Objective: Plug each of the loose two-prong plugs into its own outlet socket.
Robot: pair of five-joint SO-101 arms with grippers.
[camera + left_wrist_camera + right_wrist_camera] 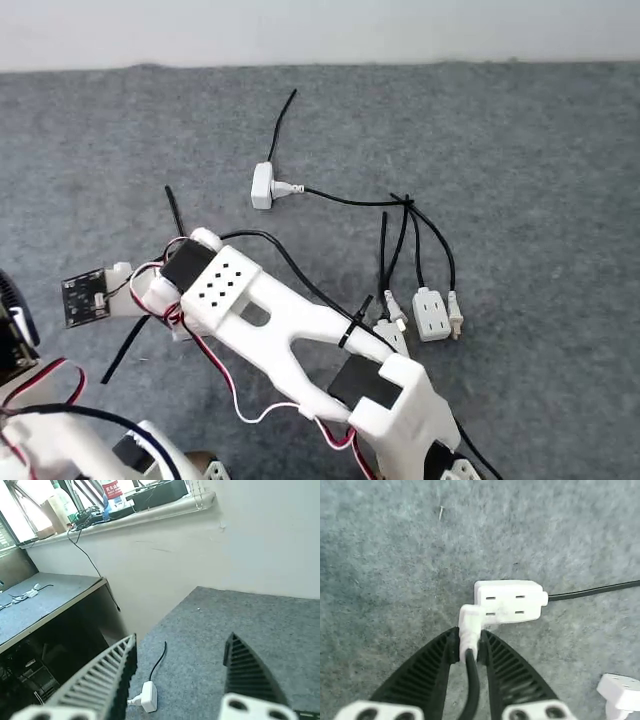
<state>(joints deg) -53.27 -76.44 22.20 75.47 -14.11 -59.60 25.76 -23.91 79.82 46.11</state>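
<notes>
My right gripper (469, 636) is shut on a white two-prong plug (469, 622), whose black cord runs back between the fingers. The plug's head rests against the slotted face of a white outlet block (509, 601); the prongs are hidden. A second white outlet (620, 687) lies close by. My left gripper (182, 640) hangs open above the carpet, with nothing in it, well above a white outlet (148, 696). From above, that outlet (263, 185) has a plug in its side. Another outlet (431, 313) and a loose plug (456, 320) lie at the right.
A white arm (290, 320) stretches across the grey carpet (520, 160), covering its middle. Black cords (405, 205) are tied together right of centre. A bare circuit board (85, 297) sticks out at the left. A white wall (260, 545) borders the far edge.
</notes>
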